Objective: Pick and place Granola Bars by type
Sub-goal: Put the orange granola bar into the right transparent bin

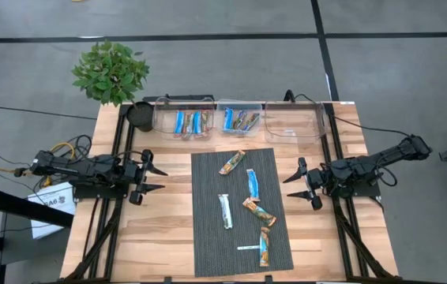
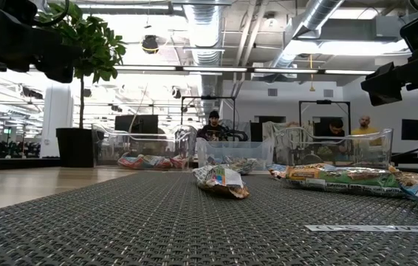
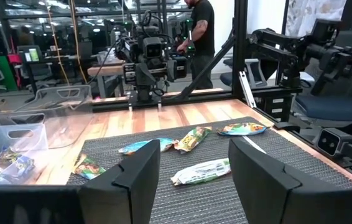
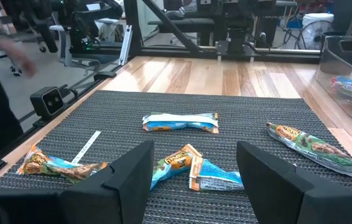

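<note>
Several granola bars lie flat on the dark woven mat (image 1: 239, 229): an orange-brown one (image 1: 232, 162) at the far side, a blue one (image 1: 252, 184), a silvery white one (image 1: 225, 211), and two more orange-brown ones (image 1: 259, 211) (image 1: 264, 244). More bars lie in the left bin (image 1: 184, 121) and the middle bin (image 1: 239, 120). My left gripper (image 1: 154, 178) is open and empty at the mat's left. My right gripper (image 1: 296, 185) is open and empty at the mat's right. The white bar also shows in the left wrist view (image 3: 202, 172) and the right wrist view (image 4: 180, 122).
Three clear bins stand along the table's far edge; the right bin (image 1: 294, 120) holds nothing. A potted plant (image 1: 111, 71) and a black pot (image 1: 140, 116) stand at the far left. A thin white strip (image 1: 247, 248) lies on the mat's near part. People show in the room behind.
</note>
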{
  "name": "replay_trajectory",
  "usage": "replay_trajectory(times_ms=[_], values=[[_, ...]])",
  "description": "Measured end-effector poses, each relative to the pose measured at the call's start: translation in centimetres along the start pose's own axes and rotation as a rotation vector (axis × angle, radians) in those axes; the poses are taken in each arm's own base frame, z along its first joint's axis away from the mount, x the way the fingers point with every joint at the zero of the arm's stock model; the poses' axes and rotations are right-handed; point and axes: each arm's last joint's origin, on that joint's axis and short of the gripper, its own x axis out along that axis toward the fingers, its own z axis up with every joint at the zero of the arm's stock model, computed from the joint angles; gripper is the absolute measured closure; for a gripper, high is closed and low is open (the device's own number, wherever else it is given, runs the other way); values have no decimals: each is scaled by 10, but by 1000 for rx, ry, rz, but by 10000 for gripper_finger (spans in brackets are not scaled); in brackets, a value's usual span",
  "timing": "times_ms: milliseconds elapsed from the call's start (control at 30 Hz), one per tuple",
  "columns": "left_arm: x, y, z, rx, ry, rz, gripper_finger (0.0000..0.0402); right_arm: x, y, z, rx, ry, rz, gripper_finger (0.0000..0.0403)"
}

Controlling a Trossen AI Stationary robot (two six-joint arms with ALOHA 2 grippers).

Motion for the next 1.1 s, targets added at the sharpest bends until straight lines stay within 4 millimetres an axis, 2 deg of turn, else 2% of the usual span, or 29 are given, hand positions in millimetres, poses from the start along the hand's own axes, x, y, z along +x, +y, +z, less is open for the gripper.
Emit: replay_trajectory(times_ms=[733,867,967,1100], values=[[0,0,0,-9,0,1,217,0,-1,0,3,-1,-7,182],[0,0,0,-6,0,1,217,-1,-1,7,185,-14,-1,182],[0,0,0,-11,0,1,217,-5,-1,31,362,-73,9,182],[0,0,0,-10,1,1,217,-1,-1,49,526,51,-20,182]])
